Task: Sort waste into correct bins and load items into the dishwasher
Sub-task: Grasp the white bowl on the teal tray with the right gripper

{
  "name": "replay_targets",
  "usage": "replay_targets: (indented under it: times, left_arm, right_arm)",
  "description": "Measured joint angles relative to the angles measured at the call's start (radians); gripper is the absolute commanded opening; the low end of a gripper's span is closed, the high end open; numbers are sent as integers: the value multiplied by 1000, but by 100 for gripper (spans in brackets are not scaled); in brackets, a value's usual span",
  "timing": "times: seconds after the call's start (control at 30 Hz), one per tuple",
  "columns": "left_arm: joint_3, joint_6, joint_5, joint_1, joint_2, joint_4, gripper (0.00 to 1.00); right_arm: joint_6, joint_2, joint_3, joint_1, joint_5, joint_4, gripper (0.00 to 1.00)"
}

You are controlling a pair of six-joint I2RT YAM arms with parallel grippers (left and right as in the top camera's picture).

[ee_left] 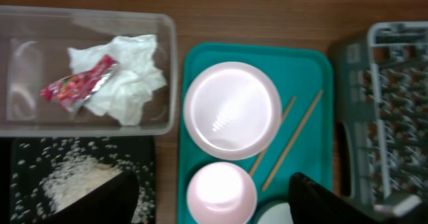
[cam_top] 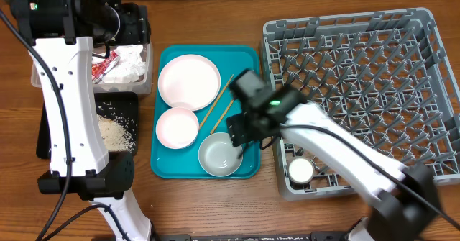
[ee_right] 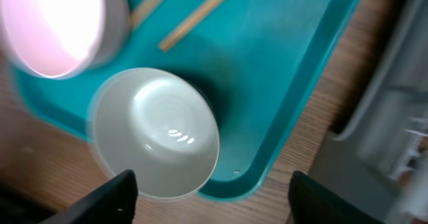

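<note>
Nearest me, the right gripper (ee_right: 210, 184) hangs spread wide and empty over the bowl (ee_right: 157, 140), which sits upright in the near right corner of the teal tray (ee_right: 281, 63). That corner is the worry. The raised lip is just beside the bowl, so a finger coming down on that side could catch lip or rim and tip or skid the smooth bowl.

Only a thin strip of bare wood separates the tray from the rack (cam_top: 374, 68) wall, so a low carry would likely clip it. The cup (cam_top: 300, 171) sits in the rack's near left corner; the pegs beyond look free.

The chopsticks (ee_left: 292, 139) lie just past the bowl and could roll if brushed, with the plate (ee_left: 232, 109) beside them.

Farthest off, the left gripper (ee_left: 212, 184) hangs open and empty, well apart, above the tub (ee_left: 167, 63) holding wrapper (ee_left: 77, 85) and tissue (ee_left: 134, 77). Rice (ee_left: 73, 177) lies in the black tray (cam_top: 131, 104).
</note>
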Motion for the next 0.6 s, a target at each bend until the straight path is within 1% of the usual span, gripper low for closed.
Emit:
replay_targets:
  times: [0.03, 0.07, 0.13, 0.27, 0.3, 0.33, 0.37, 0.4, 0.53, 0.6]
  left_arm:
    - [0, -11, -23, 0, 0, 0, 100]
    - [0, -19, -50, 0, 0, 1, 100]
    - [0, -26, -100, 3, 0, 2, 100]
    - [0, -32, -135, 3, 0, 2, 100]
    - [0, -33, -138, 3, 0, 2, 100]
    - [0, -37, -142, 3, 0, 2, 100]
    - [0, -37, -144, 3, 0, 2, 100]
    - [0, -37, -146, 3, 0, 2, 100]
    - [0, -40, -151, 3, 0, 2, 100]
    - [0, -40, -154, 3, 0, 2, 100]
  right_arm:
    - [-9, 40, -1, 6, 5, 1, 60]
    - [-18, 88, -1, 8, 12, 10, 51]
    - [-31, 147, -1, 8, 19, 20, 41]
    - [-50, 217, -1, 7, 24, 43, 40]
    - [-56, 225, -1, 7, 23, 46, 38]
    - [-66, 226, -1, 7, 23, 48, 30]
    - [-79, 226, -1, 7, 23, 52, 7]
    - [-87, 226, -1, 7, 23, 51, 4]
    - [-103, 226, 0, 7, 19, 47, 4]
    - [-104, 224, 13, 7, 22, 16, 4]
